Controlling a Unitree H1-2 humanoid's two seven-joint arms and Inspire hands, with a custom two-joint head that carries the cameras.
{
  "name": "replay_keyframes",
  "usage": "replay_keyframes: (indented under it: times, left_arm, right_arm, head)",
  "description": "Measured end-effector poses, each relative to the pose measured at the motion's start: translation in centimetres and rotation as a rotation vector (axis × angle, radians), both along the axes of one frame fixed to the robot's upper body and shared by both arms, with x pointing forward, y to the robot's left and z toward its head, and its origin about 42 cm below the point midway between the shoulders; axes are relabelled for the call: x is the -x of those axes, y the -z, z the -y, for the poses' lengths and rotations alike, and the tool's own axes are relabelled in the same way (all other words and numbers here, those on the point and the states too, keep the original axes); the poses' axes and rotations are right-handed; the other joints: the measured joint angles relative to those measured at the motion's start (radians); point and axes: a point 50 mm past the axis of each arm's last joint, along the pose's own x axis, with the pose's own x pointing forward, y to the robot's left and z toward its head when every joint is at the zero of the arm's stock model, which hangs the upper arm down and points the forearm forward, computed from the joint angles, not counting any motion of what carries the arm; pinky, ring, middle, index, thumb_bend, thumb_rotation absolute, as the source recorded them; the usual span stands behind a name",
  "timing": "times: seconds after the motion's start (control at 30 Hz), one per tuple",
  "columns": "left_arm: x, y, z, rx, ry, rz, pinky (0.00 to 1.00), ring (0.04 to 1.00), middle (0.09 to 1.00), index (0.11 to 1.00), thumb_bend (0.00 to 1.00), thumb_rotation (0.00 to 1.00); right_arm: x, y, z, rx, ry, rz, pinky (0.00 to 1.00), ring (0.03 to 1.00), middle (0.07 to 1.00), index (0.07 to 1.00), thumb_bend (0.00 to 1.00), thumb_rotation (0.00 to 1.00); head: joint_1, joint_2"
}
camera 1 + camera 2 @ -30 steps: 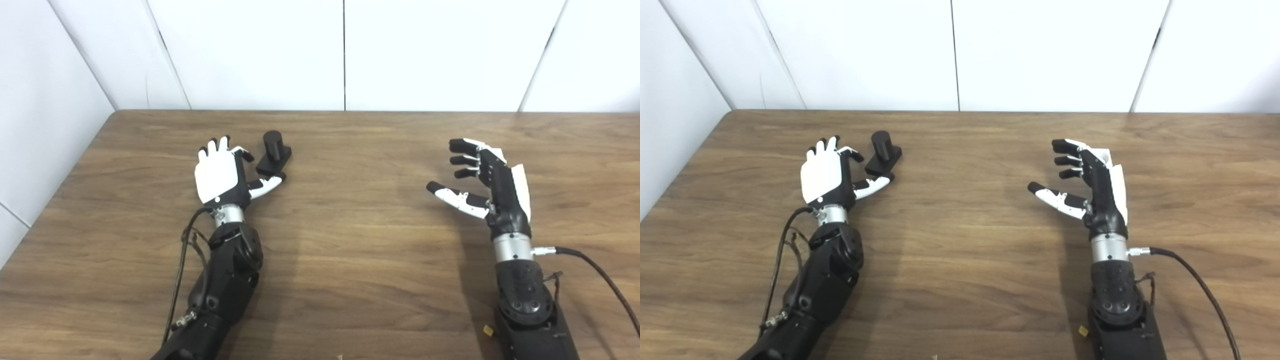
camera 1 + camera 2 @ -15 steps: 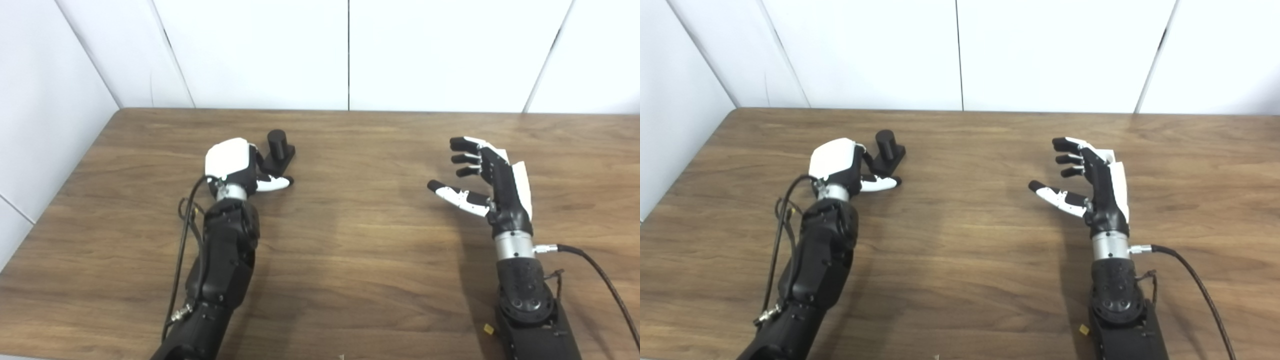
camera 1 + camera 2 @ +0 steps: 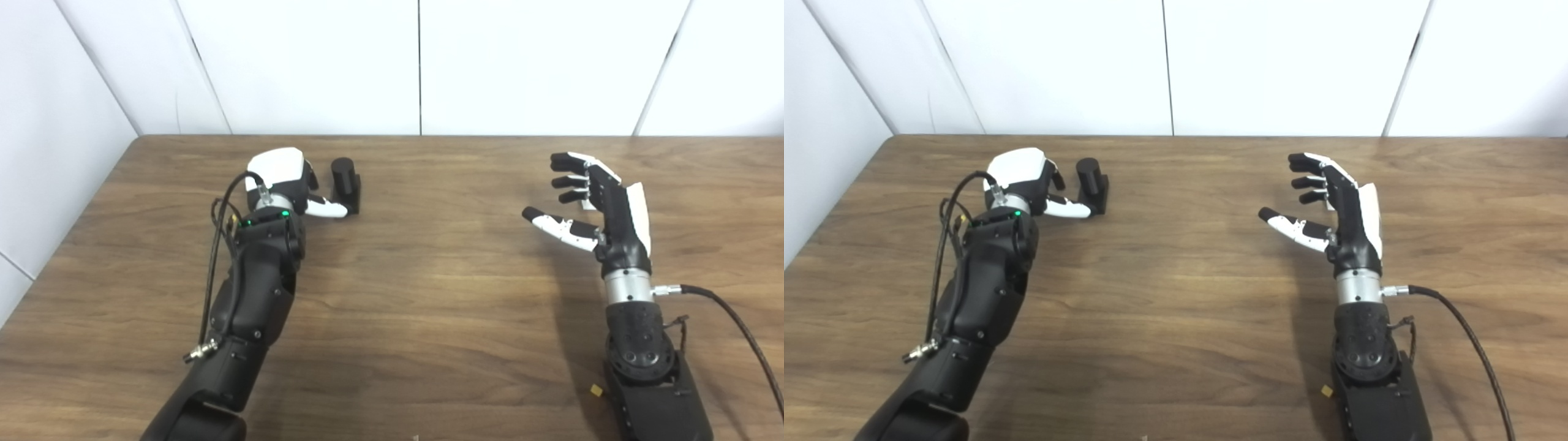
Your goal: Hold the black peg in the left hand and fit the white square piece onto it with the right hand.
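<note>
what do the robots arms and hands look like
Both arms are chunky black shells ending in a silver wrist ring. Each hand, left hand and right hand, has a white back plate, black fingers and a white-sided thumb. A thin black cable loops along the left forearm; a thicker braided one leaves the right wrist.

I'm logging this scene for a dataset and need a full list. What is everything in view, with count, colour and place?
peg: 1, black, upright on a flat black base, far left of the table, beside the left hand
white piece: small white bit behind the right hand's fingers; too hidden to tell what it is
table: 1, brown wood, fills the lower view
wall panels: white, behind the table
left hand: 1, white and black, at the peg, thumb by its base; grip unclear
right hand: 1, black and white, open, raised at the right
</note>
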Motion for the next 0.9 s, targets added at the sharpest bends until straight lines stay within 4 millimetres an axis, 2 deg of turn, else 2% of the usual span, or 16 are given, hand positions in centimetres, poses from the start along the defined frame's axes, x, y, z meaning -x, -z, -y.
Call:
replay_keyframes:
  times: [0.13, 0.33, 0.47, 0.57, 0.6, 0.77, 0.9]
  left_arm:
    - [-0.6, 0.8, -0.4, -0.026, -0.009, -0.02, 0.87, 0.917, 0.893, 0.663, 0.86, 0.73]
    - [-1.6, 0.7, -0.3, -0.066, -0.023, -0.032, 0.79, 0.904, 0.876, 0.713, 0.86, 0.78]
    - [-1.8, 0.9, 0.1, -0.064, -0.028, -0.036, 0.75, 0.896, 0.879, 0.706, 0.88, 0.8]
    - [-1.7, 0.8, 0.6, -0.045, -0.023, -0.037, 0.86, 0.928, 0.915, 0.714, 0.89, 0.79]
    - [-1.7, 0.7, 0.7, -0.038, -0.02, -0.038, 0.89, 0.934, 0.919, 0.69, 0.89, 0.79]
    - [-1.0, -0.9, 2.1, 0.014, 0.018, -0.028, 0.93, 0.959, 0.936, 0.615, 0.92, 0.84]
    - [-0.6, -2.7, 3.3, 0.014, 0.063, -0.035, 0.95, 0.965, 0.94, 0.677, 0.92, 0.79]
  right_arm:
    - [0.0, 0.0, 0.0, -0.002, 0.001, 0.001, 0.58, 0.665, 0.72, 0.696, 0.64, 0.11]
    - [0.0, 0.0, 0.0, -0.002, 0.001, 0.001, 0.58, 0.669, 0.721, 0.694, 0.64, 0.09]
    - [0.0, 0.0, 0.0, -0.002, 0.001, 0.002, 0.59, 0.675, 0.725, 0.698, 0.65, 0.1]
    - [0.0, -0.1, 0.0, -0.001, 0.002, 0.003, 0.59, 0.679, 0.728, 0.7, 0.65, 0.1]
    - [0.0, -0.1, 0.0, -0.001, 0.003, 0.003, 0.59, 0.678, 0.728, 0.699, 0.65, 0.1]
    - [-0.1, -0.1, 0.0, -0.003, 0.007, 0.005, 0.59, 0.682, 0.734, 0.706, 0.64, 0.11]
    - [-0.1, 0.0, 0.0, -0.004, 0.008, 0.003, 0.6, 0.681, 0.735, 0.71, 0.64, 0.1]
  head:
    - [-0.003, 0.003]
    - [-0.006, 0.009]
    - [-0.011, 0.008]
    - [-0.014, 0.009]
    - [-0.015, 0.009]
    - [-0.009, 0.002]
    - [-0.014, -0.003]
